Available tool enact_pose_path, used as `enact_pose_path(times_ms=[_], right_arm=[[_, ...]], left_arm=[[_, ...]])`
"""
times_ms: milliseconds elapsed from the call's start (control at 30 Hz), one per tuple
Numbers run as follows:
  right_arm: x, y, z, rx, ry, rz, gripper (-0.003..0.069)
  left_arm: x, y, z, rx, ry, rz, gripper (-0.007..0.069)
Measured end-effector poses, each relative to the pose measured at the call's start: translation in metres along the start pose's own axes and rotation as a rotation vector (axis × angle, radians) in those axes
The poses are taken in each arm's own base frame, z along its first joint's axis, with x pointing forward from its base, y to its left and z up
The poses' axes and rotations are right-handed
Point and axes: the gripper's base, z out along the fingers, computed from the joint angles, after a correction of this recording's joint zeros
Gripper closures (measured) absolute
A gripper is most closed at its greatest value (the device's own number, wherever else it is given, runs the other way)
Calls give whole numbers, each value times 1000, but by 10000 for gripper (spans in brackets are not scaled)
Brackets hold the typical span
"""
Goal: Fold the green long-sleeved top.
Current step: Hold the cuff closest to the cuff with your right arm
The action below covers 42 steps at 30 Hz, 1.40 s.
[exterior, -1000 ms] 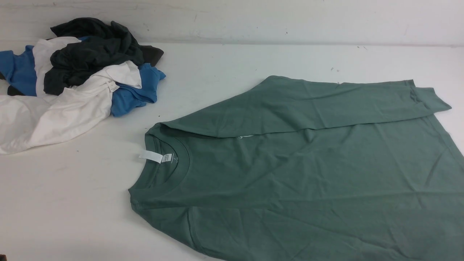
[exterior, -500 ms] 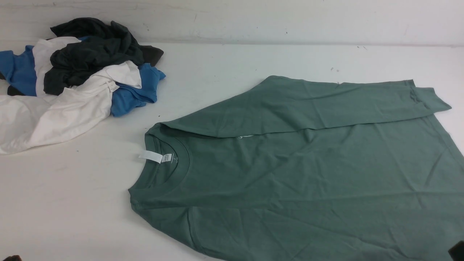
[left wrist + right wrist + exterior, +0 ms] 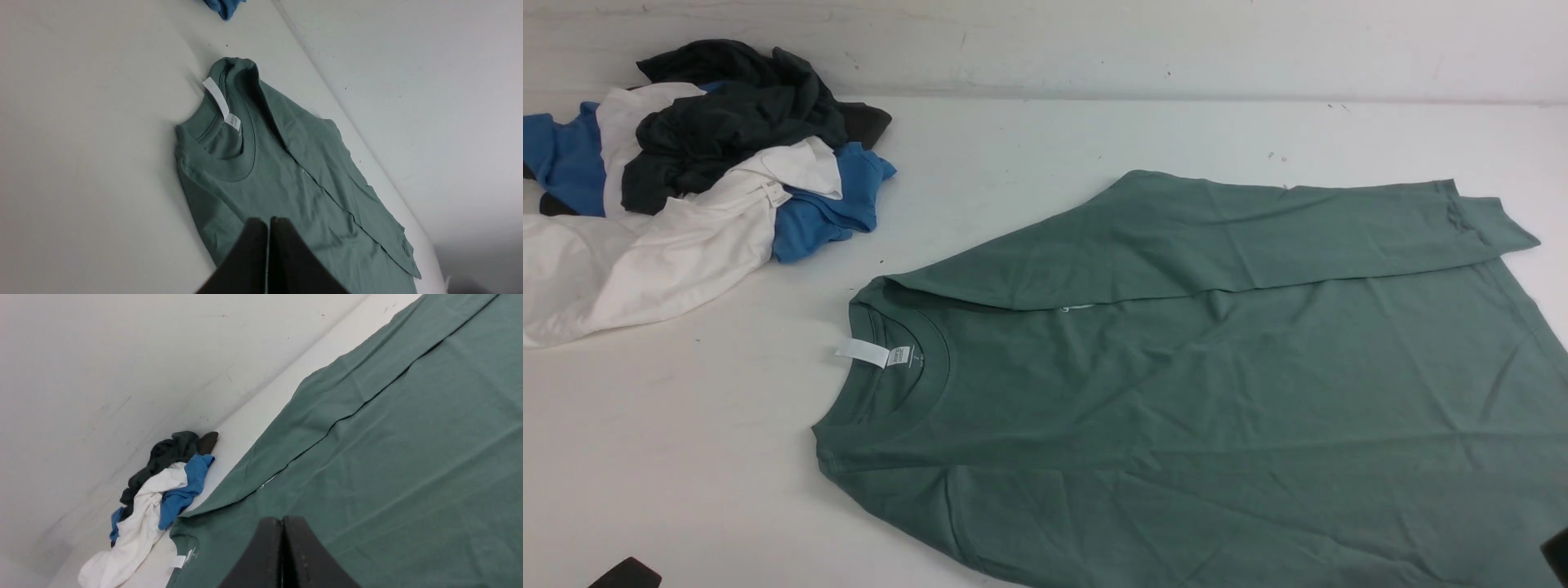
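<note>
White worktop [image 3: 686,457] is carrying everything. My left fingers [image 3: 253,261] and right fingers [image 3: 296,555] are hovering pressed together, gripping nothing. The green long-sleeved top [image 3: 1176,392] is lying just ahead of both, stretching collar-to-hem from the left fingers' side across to the right's.

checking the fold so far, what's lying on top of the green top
One sleeve of the green long-sleeved top lies folded across its far side. The fabric under that sleeve is covered.

Long-sleeved top [image 3: 1217,392] is lying flat on the counter [image 3: 1029,139], filling the lower right of frame, neck pointing left, one sleeve [image 3: 1258,229] lying folded across its far side. Garment heap [image 3: 703,171] is sitting upper left, well apart from it.
</note>
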Motion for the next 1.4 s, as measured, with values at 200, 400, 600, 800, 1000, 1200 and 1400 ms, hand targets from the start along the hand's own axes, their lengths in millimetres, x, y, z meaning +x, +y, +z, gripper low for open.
enact_pose_path(times_ms=[200,400,600,800,1000,1200,1400], right_arm=[[-34,40,-14,-113,-43,-83,662],[-85,90,10,15,355,-281,662],[-127,70,76,451,731,-552,662],[-154,43,133,743,862,-624,662],[-174,0,179,792,964,-500,662],[-168,-49,179,835,1026,-261,662],[-164,-79,160,995,972,-159,659]], left_arm=[[-6,-4,0,45,-58,-69,629],[-50,-74,-30,230,-298,228,629],[-61,-116,-15,187,-46,459,629],[-49,-107,28,65,374,482,629],[-40,-93,53,-4,587,476,629],[-37,-85,65,-49,663,438,629],[-33,-78,73,-81,728,405,629]])
